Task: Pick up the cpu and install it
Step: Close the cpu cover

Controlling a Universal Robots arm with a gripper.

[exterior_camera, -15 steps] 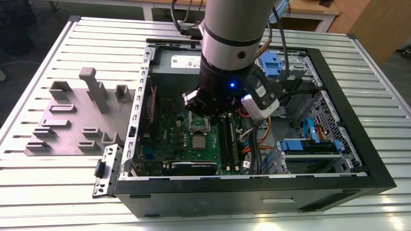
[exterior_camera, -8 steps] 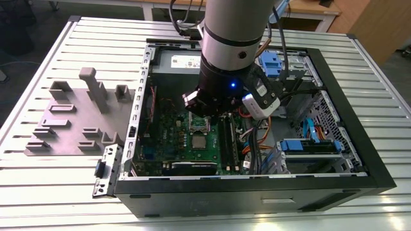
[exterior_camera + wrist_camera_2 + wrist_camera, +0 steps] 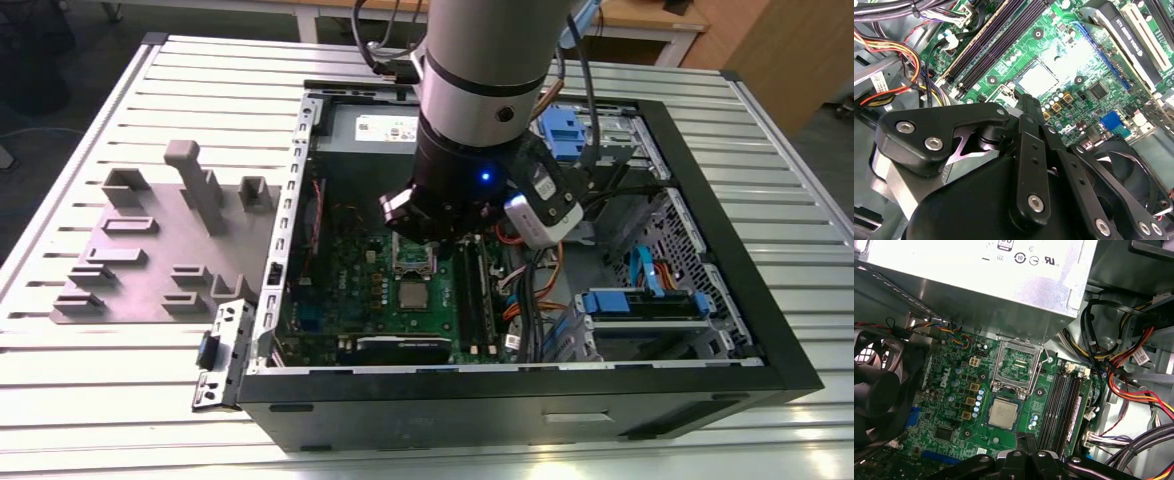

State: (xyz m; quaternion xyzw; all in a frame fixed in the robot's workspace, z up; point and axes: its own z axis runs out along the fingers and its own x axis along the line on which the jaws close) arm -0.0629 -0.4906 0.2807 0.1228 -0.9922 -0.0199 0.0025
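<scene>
The cpu [image 3: 1003, 413] is a small silver square with a pale rim. It lies flat on the green motherboard [image 3: 949, 405], right beside the open shiny socket frame [image 3: 1019, 367]. It also shows in the exterior view [image 3: 415, 294] and in the second wrist view [image 3: 1036, 80]. My gripper [image 3: 1026, 442] hangs a little above the board, close to the cpu, with its black fingers together and nothing seen between them. Its tip [image 3: 1029, 102] points toward the socket area. In the exterior view the gripper [image 3: 424, 240] is inside the open computer case, over the socket frame [image 3: 415, 258].
The black case walls [image 3: 534, 400] enclose the board. A metal power supply [image 3: 979, 280], a black fan [image 3: 874, 385], memory slots [image 3: 1061, 405] and coloured cable bundles [image 3: 1124, 365] surround the socket. A grey slotted fixture [image 3: 147, 250] lies on the table at the exterior view's left.
</scene>
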